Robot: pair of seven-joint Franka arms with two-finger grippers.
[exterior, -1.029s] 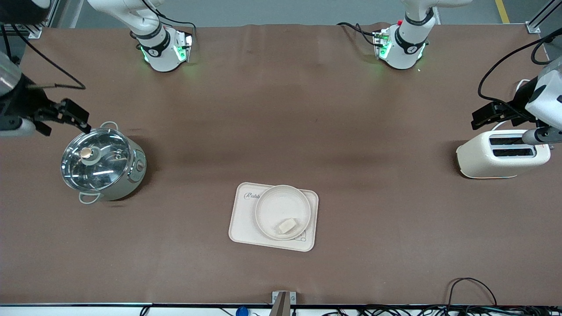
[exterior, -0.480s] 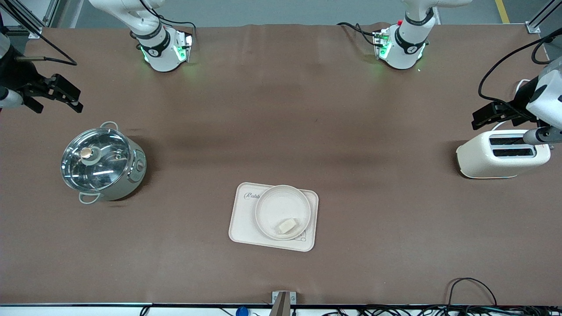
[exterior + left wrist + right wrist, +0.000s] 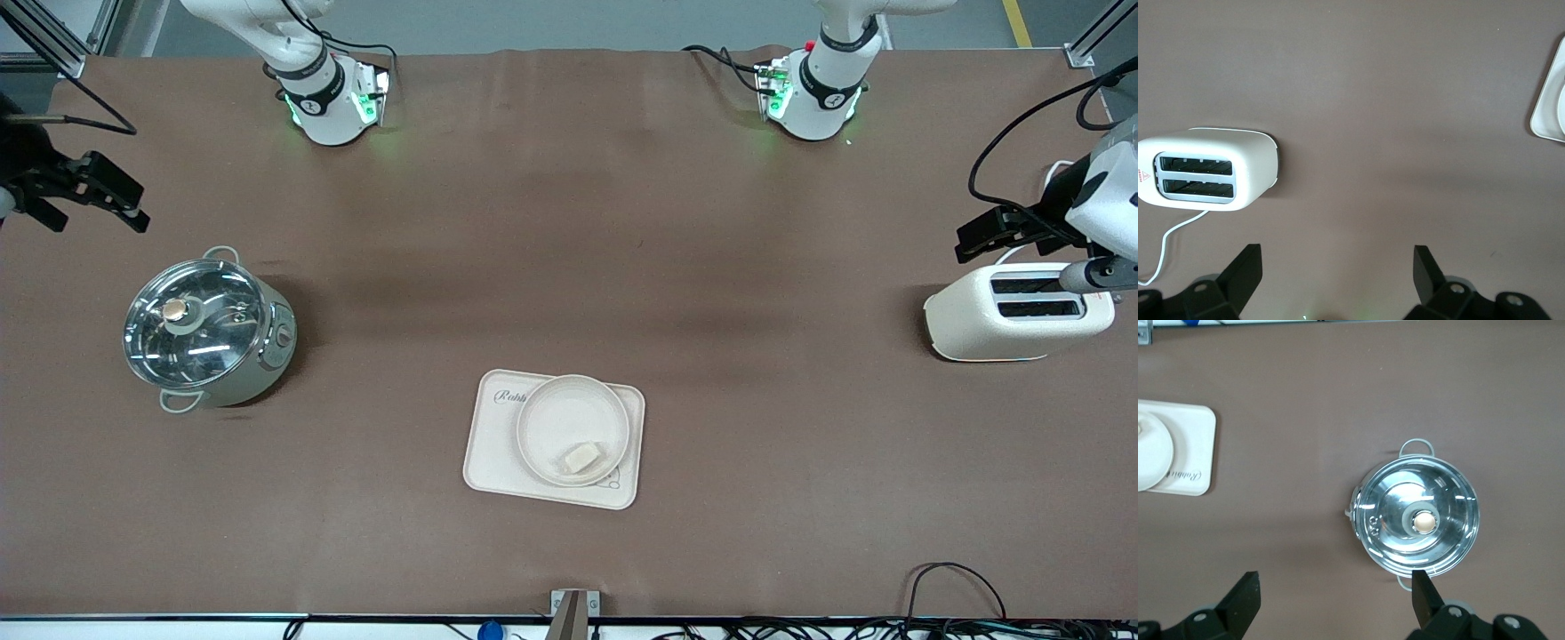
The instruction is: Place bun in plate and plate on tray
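Looking down at the brown counter (image 3: pixel 569 267), you see the bun (image 3: pixel 580 458) lying in the plate (image 3: pixel 573 429), close to the part of the rim nearest the front camera. The plate sits on the tray (image 3: pixel 491 444), covering most of it toward the left arm's end, so that only the start of the printed script shows beside the plate. Tray, plate and bun lie about midway between the two ends of the counter, nearer to the front camera than anything else on it.

Your right gripper (image 3: pixel 89 191) hangs in the air at the right arm's end of the counter, away from the pot. Its fingers (image 3: pixel 1245 597) are spread wide with nothing between them, and its wrist view takes in the lidded steel pot (image 3: pixel 1418 520) and a corner of the tray with the plate's edge.

Your left gripper (image 3: pixel 978 236) hangs at the left arm's end, much higher than the white toaster (image 3: pixel 1018 311). Its fingers (image 3: pixel 1245 273) are likewise spread and empty, and its wrist view shows the toaster's two slots facing up, with the tray's corner at the edge.

Neither gripper touches the task's things; both are well apart from the tray.
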